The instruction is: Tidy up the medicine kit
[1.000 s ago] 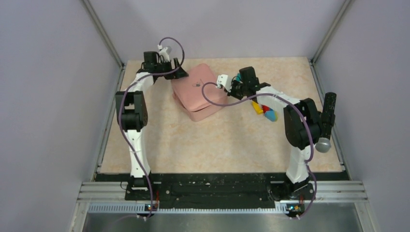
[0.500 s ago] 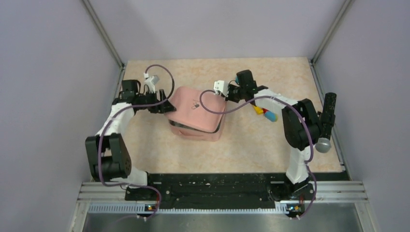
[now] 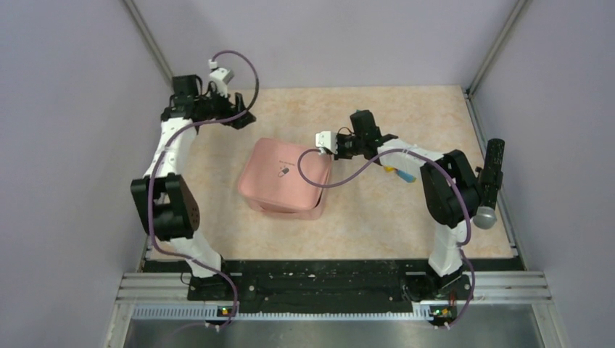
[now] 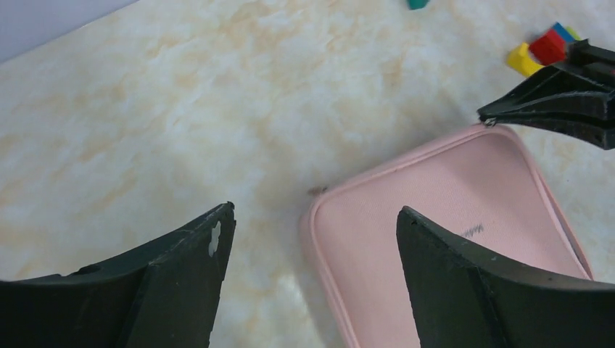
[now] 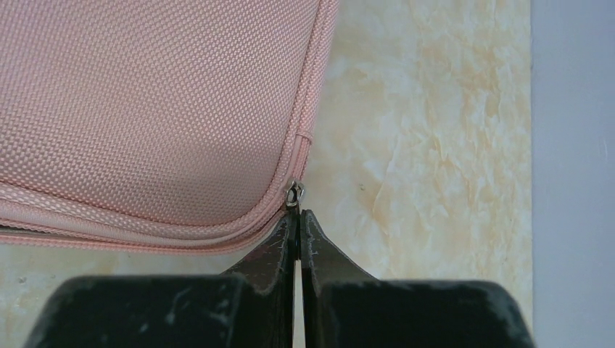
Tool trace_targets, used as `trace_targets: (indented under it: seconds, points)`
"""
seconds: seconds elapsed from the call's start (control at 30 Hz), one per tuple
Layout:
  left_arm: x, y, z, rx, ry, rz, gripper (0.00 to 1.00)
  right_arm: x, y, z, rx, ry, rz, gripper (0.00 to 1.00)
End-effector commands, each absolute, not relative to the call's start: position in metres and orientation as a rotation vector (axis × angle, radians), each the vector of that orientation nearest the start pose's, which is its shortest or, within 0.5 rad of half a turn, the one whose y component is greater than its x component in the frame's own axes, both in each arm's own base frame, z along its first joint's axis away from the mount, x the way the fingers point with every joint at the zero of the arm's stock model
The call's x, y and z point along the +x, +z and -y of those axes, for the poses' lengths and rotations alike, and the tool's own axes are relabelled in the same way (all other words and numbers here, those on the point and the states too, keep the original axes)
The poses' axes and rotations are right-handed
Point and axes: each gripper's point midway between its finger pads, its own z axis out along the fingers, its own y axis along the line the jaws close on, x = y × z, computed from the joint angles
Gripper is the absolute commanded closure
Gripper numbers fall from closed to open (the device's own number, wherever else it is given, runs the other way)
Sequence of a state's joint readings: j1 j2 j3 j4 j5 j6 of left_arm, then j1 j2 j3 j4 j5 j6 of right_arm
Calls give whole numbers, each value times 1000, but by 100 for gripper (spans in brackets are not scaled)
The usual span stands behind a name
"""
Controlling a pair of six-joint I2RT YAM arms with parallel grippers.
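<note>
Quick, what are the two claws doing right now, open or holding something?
Left gripper: open, empty.
Right gripper: shut on the zip pull of the pink case.

The medicine kit (image 3: 283, 177) lies on the table (image 3: 362, 225), blocks (image 4: 540, 52) to its right.

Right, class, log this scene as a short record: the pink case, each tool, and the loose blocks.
medicine kit: pink case, lid down, flat on the table
left tool: open, holding nothing, clear of the kit
right tool: shut on the zipper pull at a kit corner
blocks: yellow, red and blue, loose on the table beyond the right tool
</note>
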State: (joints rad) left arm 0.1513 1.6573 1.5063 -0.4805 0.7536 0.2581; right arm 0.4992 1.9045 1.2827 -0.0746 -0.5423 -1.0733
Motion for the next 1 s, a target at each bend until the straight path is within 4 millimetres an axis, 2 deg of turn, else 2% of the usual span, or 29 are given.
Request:
trace_targets:
  seconds: [0.0, 0.03, 0.1, 0.17, 0.3, 0.43, 0.6, 0.7, 0.97]
  points:
    - [470, 230, 136, 801, -828, -1882, 14, 404, 122, -323, -1717, 384, -1180, 100]
    - [473, 224, 156, 839, -896, -1871, 14, 403, 122, -323, -1718, 389, -1175, 100]
    - [483, 204, 181, 848, -1036, -1888, 15, 400, 125, -326, -1722, 395, -1154, 100]
    - [486, 198, 203, 867, -1140, -1868, 17, 398, 126, -329, -1731, 391, -1132, 100]
    - [474, 167, 230, 901, -1234, -1905, 18, 392, 128, -331, -1759, 383, -1088, 100]
    - [455, 152, 239, 931, -1309, -1929, 19, 388, 126, -328, -1762, 372, -1075, 100]
    - [425, 144, 248, 895, -1492, -1967, 30, 393, 127, -330, -1724, 365, -1087, 100]
    - [407, 134, 252, 933, -1516, -1994, 32, 397, 128, -332, -1698, 373, -1111, 100]
    - [394, 112, 256, 987, -1514, -2033, 36, 409, 132, -335, -1654, 361, -1138, 100]
